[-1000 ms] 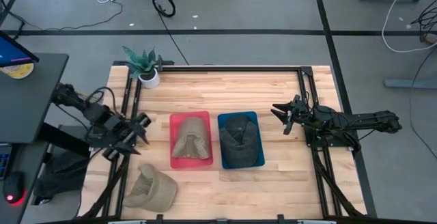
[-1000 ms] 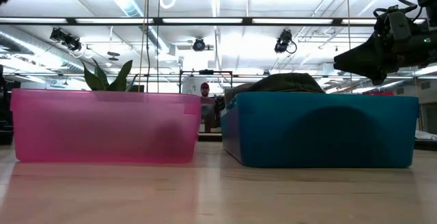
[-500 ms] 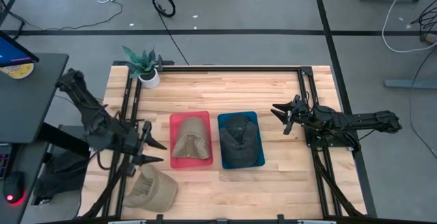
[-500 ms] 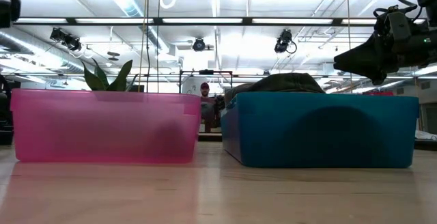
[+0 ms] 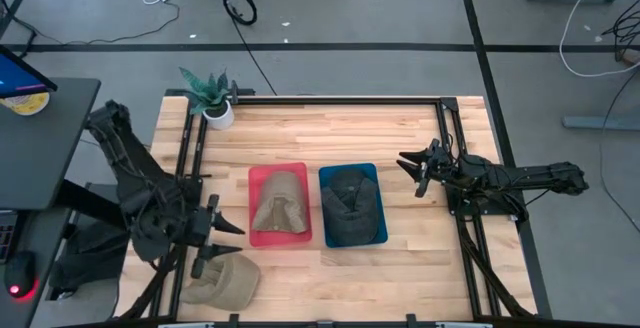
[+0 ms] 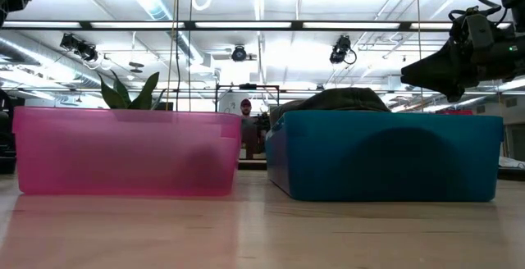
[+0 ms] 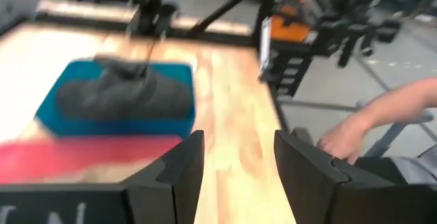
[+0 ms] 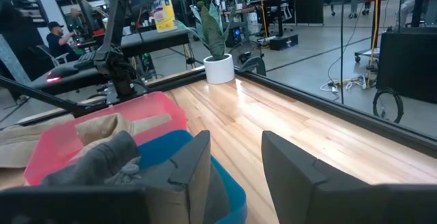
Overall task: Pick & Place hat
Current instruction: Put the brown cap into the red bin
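A tan hat (image 5: 224, 279) lies on its side on the table near the near-left corner. A second tan hat (image 5: 278, 208) sits in the red bin (image 5: 255, 236), and a dark grey hat (image 5: 350, 208) fills the blue bin (image 5: 381, 234) beside it. My left gripper (image 5: 238, 241) is open and hovers just past the far edge of the loose tan hat, fingers pointing toward the red bin; its wrist view shows the open gap (image 7: 235, 162). My right gripper (image 5: 408, 173) waits open to the right of the blue bin (image 8: 235, 159).
A potted plant (image 5: 212, 103) stands at the far-left corner. Black frame rails (image 5: 340, 98) run along the far edge and both sides of the table. A person's arm (image 7: 382, 111) shows off the table in the left wrist view. Bare wood lies near of the bins.
My left arm has swung from beside the red bin's left side toward the near edge, ending well above the table near the loose tan hat's far edge, and the gripper has turned toward the bins. The right arm and all hats have stayed put.
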Motion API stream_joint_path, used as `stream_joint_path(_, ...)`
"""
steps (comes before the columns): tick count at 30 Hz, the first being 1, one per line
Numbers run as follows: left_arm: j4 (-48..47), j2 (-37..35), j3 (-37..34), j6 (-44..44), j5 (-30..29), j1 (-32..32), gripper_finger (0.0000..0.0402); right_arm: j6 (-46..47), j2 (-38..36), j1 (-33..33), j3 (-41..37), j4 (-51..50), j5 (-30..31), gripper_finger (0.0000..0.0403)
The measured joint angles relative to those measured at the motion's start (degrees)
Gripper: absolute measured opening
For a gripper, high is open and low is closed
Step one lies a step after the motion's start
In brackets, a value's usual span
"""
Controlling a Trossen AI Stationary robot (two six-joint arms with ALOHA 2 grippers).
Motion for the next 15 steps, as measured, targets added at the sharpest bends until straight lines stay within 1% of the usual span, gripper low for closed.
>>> stream_joint_path(3,-10.65,1.58,3.38,-9.39,0.87,-0.35,0.0181,0.0,0.0,0.0,0.0,0.0,0.0,0.0137)
stream_joint_path(7,-22.74,3.85,7.76,-21.31,5.03,-0.3,0.0181,0.0,0.0,0.0,0.0,0.0,0.01,0.0137)
stream_joint_path(11,-30.41,6.79,10.45,-30.32,10.93,-0.3,0.0181,0.0,0.0,0.0,0.0,0.0,0.0,0.0137)
stream_joint_path(15,-33.44,10.14,11.83,-37.88,18.82,-0.28,0.0181,0.0,0.0,0.0,0.0,0.0,0.0,0.0137)
